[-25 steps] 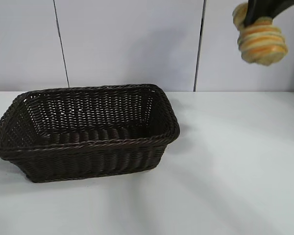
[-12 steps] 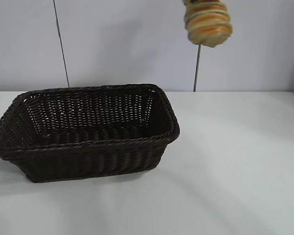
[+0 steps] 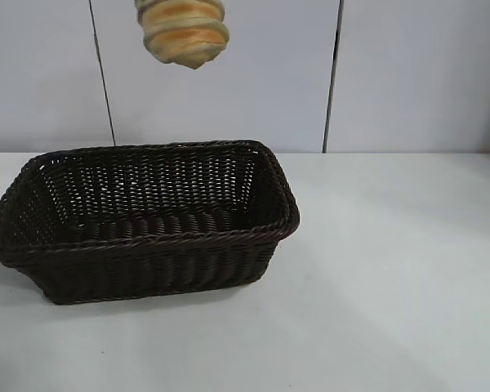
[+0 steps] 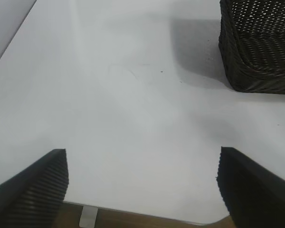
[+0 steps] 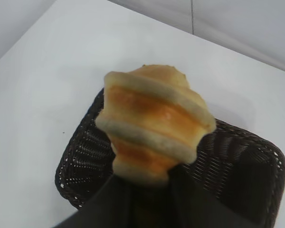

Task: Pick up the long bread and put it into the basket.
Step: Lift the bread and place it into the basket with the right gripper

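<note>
long bread (image 3: 182,33) high above basket (image 3: 147,245)

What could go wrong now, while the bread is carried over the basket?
1. The bread hangs high above the basket; released from there, it may bounce out.
2. The right gripper seems to hold only one end of the bread, so the loaf could slip or swing.
3. The basket stands free on the table; a hard landing might shift it.

Dark woven wicker basket (image 3: 147,245) on a smooth matt white table (image 3: 392,286).
</note>
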{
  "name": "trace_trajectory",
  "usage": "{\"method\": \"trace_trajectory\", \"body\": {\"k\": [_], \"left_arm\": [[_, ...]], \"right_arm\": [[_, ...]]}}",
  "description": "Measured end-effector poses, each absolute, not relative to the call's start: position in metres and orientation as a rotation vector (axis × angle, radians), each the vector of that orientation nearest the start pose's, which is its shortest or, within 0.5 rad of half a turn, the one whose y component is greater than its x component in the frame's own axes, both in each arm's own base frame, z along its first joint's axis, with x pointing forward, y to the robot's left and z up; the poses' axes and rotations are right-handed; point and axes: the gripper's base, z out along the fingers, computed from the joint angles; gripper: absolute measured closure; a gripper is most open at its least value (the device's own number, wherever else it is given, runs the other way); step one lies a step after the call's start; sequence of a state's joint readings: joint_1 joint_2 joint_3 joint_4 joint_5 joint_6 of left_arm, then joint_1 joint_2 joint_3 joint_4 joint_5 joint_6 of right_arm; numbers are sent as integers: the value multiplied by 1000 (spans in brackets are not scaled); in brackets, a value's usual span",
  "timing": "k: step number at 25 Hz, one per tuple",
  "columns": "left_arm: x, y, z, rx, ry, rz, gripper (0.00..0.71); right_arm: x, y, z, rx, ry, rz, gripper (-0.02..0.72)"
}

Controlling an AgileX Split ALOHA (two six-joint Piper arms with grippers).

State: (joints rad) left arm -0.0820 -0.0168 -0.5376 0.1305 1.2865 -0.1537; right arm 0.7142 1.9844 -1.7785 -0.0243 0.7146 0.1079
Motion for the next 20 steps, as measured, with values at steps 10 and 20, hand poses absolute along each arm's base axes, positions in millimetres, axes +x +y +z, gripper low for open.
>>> {"method": "trace_trajectory", "body": {"k": [10, 20], "left_arm": [[-22, 13, 270, -108, 2205, 28, 95], [-22, 13, 270, -108, 2205, 28, 95]], "right_arm": [[370, 319, 206, -787, 2440, 288, 589], [370, 319, 214, -753, 2467, 291, 44]]}}
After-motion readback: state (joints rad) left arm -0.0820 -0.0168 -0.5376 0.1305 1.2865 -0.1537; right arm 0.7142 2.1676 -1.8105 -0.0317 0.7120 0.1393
